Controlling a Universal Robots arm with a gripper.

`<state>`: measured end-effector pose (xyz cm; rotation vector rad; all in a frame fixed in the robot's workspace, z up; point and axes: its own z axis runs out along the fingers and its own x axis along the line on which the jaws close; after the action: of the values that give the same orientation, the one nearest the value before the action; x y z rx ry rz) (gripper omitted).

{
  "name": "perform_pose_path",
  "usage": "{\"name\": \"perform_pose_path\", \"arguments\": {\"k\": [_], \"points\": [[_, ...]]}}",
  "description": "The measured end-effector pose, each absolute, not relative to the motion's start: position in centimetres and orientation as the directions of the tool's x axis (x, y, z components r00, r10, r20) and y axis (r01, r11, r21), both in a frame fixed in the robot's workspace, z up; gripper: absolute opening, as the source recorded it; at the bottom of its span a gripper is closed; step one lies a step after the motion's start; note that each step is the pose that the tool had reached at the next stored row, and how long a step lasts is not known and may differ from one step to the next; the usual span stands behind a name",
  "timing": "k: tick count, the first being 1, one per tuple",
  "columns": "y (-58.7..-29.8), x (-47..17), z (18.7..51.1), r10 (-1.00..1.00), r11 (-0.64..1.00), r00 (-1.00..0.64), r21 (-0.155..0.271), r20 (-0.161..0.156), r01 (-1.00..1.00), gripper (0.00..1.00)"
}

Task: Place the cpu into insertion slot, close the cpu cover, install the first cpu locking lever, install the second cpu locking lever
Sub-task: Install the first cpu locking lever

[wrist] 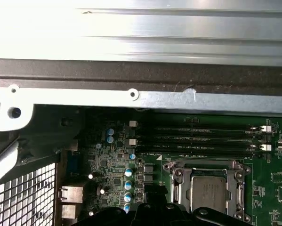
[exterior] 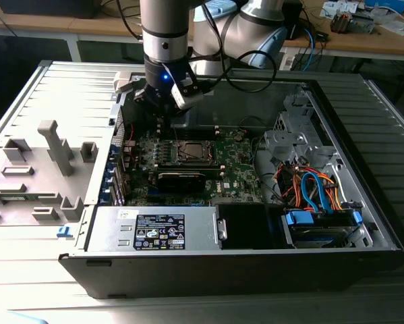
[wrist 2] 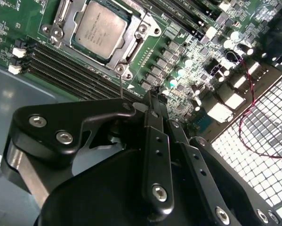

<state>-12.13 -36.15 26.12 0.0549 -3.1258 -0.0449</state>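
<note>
The hand [exterior: 162, 101] hovers over the far edge of the motherboard [exterior: 188, 162], inside the open computer case [exterior: 350, 101] in the exterior view. In the second wrist view its black fingers [wrist 2: 155, 141] look pressed together with nothing between them. Both wrist views give what the exterior view cannot: the cpu [wrist 2: 100, 29] lying flat in its socket, silver top upward, the cpu cover [wrist 2: 136, 42] closed down as a metal frame around it. The memory slots [wrist: 202, 139] run alongside.
</note>
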Motion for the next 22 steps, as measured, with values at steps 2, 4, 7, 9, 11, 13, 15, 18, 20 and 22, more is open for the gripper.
{"name": "perform_pose_path", "arguments": {"k": [2, 4, 7, 9, 11, 13, 15, 18, 20, 22], "points": [[-35.3, -12.2, 26.2, -0.034, 0.999, -0.999, 0.029, 0.014, -0.034, 0.11], [-34.9, -11.9, 26.2, -0.034, 0.999, -0.999, 0.031, 0.014, -0.033, 0.11], [-34.9, -11.1, 26.2, -0.034, 0.999, -0.999, 0.031, 0.014, -0.034, 0.11], [-34.9, -10.7, 26.2, -0.034, 0.999, -0.999, 0.031, 0.014, -0.034, 0.11], [-34.9, -10.4, 26.2, -0.034, 0.999, -0.999, 0.031, 0.014, -0.033, 0.11], [-34.9, -10.2, 26.2, -0.034, 0.999, -0.999, 0.031, 0.014, -0.034, 0.11], [-34.9, -10.2, 26.2, -0.034, 0.999, -0.999, 0.031, 0.014, -0.033, 0.11], [-34.9, -10.2, 26.1, -0.033, 0.999, -0.999, 0.031, 0.014, -0.032, 0.11], [-34.9, -10.1, 26.0, -0.03, 0.999, -0.999, 0.031, 0.014, -0.029, 0.11], [-34.9, -10.0, 25.9, -0.022, 0.999, -1.0, 0.031, 0.014, -0.022, 0.11]]}}
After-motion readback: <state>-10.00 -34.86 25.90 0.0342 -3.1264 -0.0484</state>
